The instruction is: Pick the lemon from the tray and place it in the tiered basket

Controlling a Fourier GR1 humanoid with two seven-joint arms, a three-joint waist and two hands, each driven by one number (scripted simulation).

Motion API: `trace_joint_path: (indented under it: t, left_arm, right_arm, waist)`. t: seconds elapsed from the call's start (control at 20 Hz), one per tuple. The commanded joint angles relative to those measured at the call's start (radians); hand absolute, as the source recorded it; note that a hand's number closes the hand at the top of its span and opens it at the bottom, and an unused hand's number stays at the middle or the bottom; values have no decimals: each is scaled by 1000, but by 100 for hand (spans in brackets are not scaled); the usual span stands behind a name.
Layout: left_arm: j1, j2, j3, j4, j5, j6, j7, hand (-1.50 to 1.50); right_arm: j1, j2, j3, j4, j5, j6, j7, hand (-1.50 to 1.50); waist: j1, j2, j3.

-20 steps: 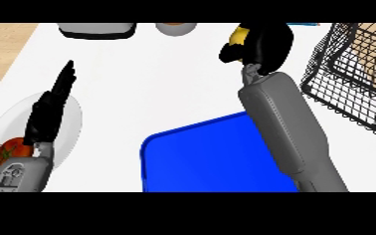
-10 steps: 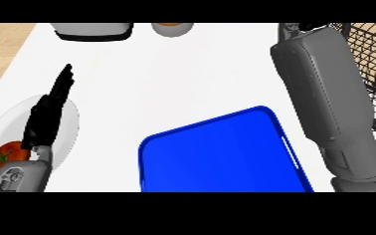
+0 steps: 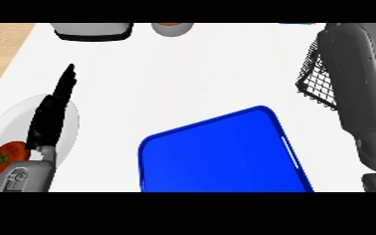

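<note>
The tray [image 3: 220,157] lies front and centre, the plate [image 3: 16,122] to its left, the tiered basket [image 3: 316,87] behind it at the right

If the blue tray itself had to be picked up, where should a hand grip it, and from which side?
Probably the rim along the left edge of the blue tray, approached from the left by the left hand. The tray lies flat, so only the rim offers a hold, though the right forearm is clear of its right side.

Blue tray [image 3: 220,154], black mesh tiered basket [image 3: 316,82], white counter [image 3: 183,74].
</note>
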State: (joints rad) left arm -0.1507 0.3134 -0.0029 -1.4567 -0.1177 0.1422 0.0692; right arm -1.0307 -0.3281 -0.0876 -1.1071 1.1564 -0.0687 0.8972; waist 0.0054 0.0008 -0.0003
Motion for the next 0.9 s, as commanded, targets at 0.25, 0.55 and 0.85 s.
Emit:
trace_joint_path:
  t: [0.25,0.55,0.85]
  left_arm:
    - [-6,15,26,24,0,-21,-9,0]
    - [20,-26,17,2,-17,-1,-8,0]
    - [16,-6,28,-61,-21,-40,44,0]
  right_arm:
    - [40,-174,53,148,148,107,-30,150]
    - [97,-302,-23,168,100,98,-173,150]
    - [85,-307,-70,291,51,46,-313,150]
  waist:
    - [-2,0,0]
    - [-8,-3,0]
    - [4,0,1]
